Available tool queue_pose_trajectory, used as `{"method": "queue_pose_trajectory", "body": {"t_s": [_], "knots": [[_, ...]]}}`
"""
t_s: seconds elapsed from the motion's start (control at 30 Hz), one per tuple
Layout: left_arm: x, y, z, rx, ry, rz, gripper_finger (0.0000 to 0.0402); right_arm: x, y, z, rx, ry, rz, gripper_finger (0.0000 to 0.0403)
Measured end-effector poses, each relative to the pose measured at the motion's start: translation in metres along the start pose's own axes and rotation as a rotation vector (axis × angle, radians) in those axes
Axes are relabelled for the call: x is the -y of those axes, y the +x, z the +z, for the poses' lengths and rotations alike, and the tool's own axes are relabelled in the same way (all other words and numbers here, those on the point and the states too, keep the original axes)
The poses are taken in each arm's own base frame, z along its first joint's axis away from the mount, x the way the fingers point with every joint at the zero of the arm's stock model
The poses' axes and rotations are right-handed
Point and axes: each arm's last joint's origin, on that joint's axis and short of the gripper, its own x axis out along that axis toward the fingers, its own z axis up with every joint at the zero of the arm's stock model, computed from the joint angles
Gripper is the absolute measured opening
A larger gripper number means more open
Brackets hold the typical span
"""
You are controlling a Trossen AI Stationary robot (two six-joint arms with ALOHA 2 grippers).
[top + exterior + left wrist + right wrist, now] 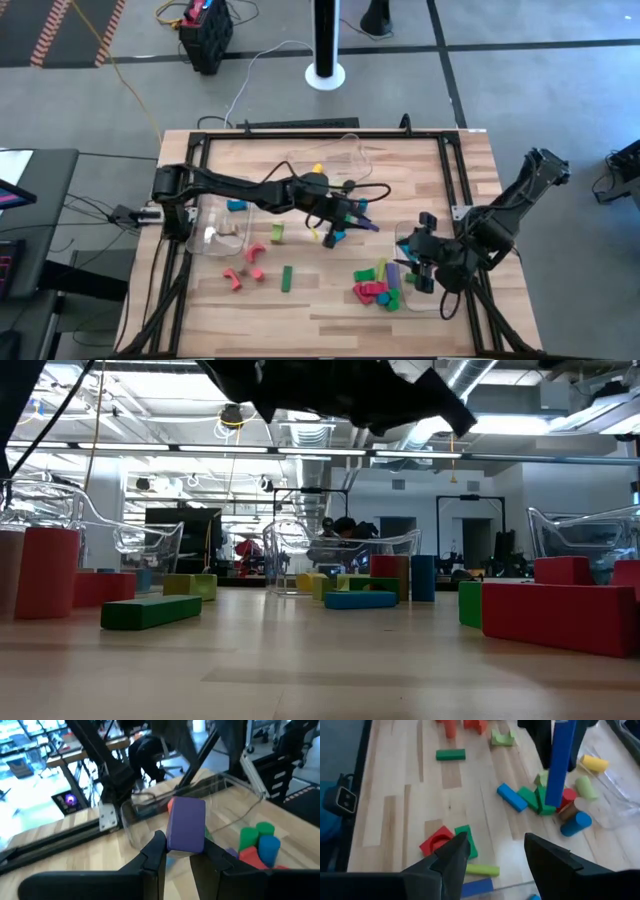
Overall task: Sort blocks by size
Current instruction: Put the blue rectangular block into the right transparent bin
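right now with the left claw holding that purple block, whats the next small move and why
Probably hold it out for the right claw to close on, then let go. The left claw is shut on the purple block, lifted off the table, so the pick looks done. The right claw waits open over the block pile.

Workshop floor and ceiling around a wooden table

Grey floor [520, 110] with dark seams surrounds the table [320, 310]; a white pole base [325, 75] stands beyond it, and ceiling ducts [480, 375] and strip lights [300, 452] hang overhead.
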Motion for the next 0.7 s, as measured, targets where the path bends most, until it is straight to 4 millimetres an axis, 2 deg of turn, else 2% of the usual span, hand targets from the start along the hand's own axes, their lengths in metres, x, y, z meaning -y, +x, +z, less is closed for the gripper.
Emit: {"method": "queue_pose_trajectory", "body": {"t_s": [0.33, 0.7], "knots": [[-0.001, 0.004, 0.006, 0.086, -0.012, -0.041, 0.0064, 0.008, 0.005, 0.006, 0.079, 0.025, -0.122, 0.0226], [0.001, 0.005, 0.006, 0.088, -0.027, -0.065, 0.0064, 0.011, 0.047, 0.020, 0.025, -0.066, -0.211, 0.0226]]}}
